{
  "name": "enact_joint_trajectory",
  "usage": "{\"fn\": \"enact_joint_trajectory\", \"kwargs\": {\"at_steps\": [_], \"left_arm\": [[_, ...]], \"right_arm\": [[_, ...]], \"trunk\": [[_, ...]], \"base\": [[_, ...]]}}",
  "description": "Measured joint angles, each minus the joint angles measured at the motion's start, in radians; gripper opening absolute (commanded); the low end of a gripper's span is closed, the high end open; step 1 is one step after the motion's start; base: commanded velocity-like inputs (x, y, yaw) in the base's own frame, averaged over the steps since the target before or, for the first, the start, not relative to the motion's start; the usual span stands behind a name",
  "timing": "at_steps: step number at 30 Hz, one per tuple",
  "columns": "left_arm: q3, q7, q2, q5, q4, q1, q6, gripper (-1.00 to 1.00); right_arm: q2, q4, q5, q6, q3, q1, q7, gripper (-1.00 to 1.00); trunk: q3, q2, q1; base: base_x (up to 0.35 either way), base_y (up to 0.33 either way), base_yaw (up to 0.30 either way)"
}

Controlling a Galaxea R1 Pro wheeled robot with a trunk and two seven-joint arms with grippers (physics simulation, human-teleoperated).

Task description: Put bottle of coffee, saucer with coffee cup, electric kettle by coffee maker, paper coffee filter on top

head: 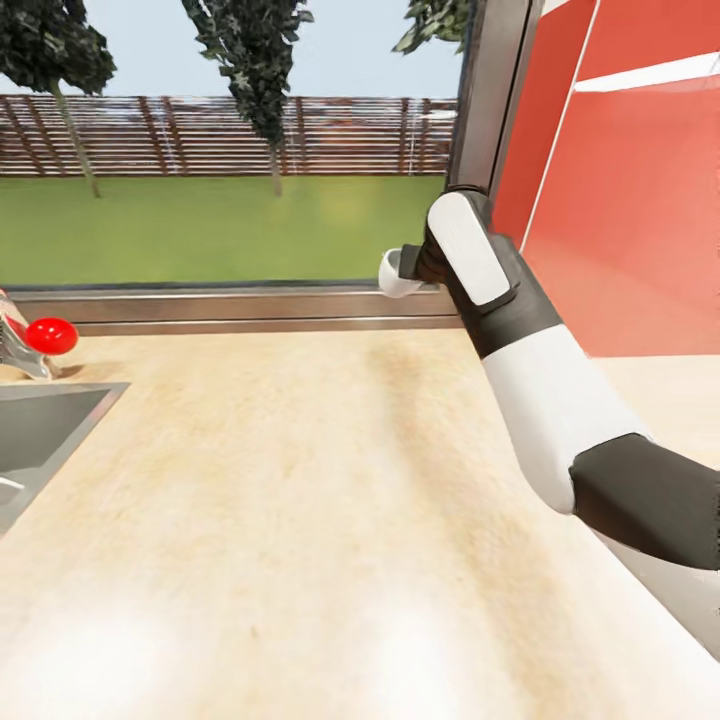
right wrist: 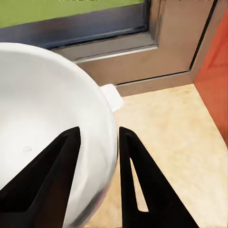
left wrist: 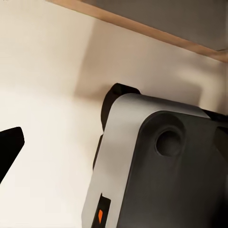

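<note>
My right fingers point(right wrist: 97, 156) pinch the wall of the white coffee cup point(right wrist: 47, 128), holding it up over the tabletop point(head: 300, 520) near the window. I cannot tell about my left fingers.

A beige speckled table point(head: 300, 480) is seen, bounded at its far edge by a window sill point(head: 250, 305). A steel sink point(head: 40, 430) is set into its left edge.
</note>
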Motion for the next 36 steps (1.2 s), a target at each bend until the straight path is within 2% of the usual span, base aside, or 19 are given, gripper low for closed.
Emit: {"fn": "enact_joint_trajectory", "kwargs": {"at_steps": [2,4,6,9,14,22,31,36], "left_arm": [[0.000,0.000,0.000,0.000,0.000,0.000,0.000,1.00],[0.000,0.000,0.000,0.000,0.000,0.000,0.000,1.00],[0.000,0.000,-0.001,0.000,0.000,0.000,0.000,1.00],[0.000,0.000,-0.001,0.000,0.000,0.000,0.000,1.00],[0.000,0.000,-0.001,0.000,0.000,0.000,0.000,1.00],[0.000,0.000,-0.002,0.000,0.000,0.000,0.000,1.00],[0.000,0.000,-0.002,0.000,0.000,0.000,0.000,1.00],[0.000,0.000,-0.002,0.001,0.000,0.000,0.000,1.00]], "right_arm": [[-0.002,-0.065,-0.131,-0.002,0.037,0.010,-0.113,-1.00],[-0.004,-0.107,-0.239,-0.004,0.055,0.015,-0.231,-1.00],[-0.004,-0.120,-0.275,-0.005,0.061,0.018,-0.275,-1.00],[-0.003,-0.127,-0.294,-0.006,0.064,0.020,-0.297,-1.00],[-0.003,-0.129,-0.301,-0.006,0.065,0.027,-0.304,-1.00],[-0.002,-0.160,-0.303,-0.006,0.066,0.061,-0.304,-1.00],[-0.002,-0.167,-0.303,-0.007,0.065,0.065,-0.302,-1.00],[-0.002,-0.167,-0.303,-0.023,0.065,0.071,-0.302,-1.00]], "trunk": [[0.003,0.000,0.000],[0.006,0.000,0.000],[0.010,0.000,0.000],[0.014,0.000,0.001],[0.017,0.000,0.001],[0.018,0.000,0.001],[0.018,0.000,0.001],[0.018,0.000,0.000]], "base": [[-0.003,0.000,0.000],[-0.132,0.000,0.000],[-0.240,0.000,0.000],[-0.305,0.000,0.000],[-0.327,0.000,0.000],[-0.336,0.000,0.000],[-0.337,0.000,0.000],[-0.028,0.000,0.240]]}}
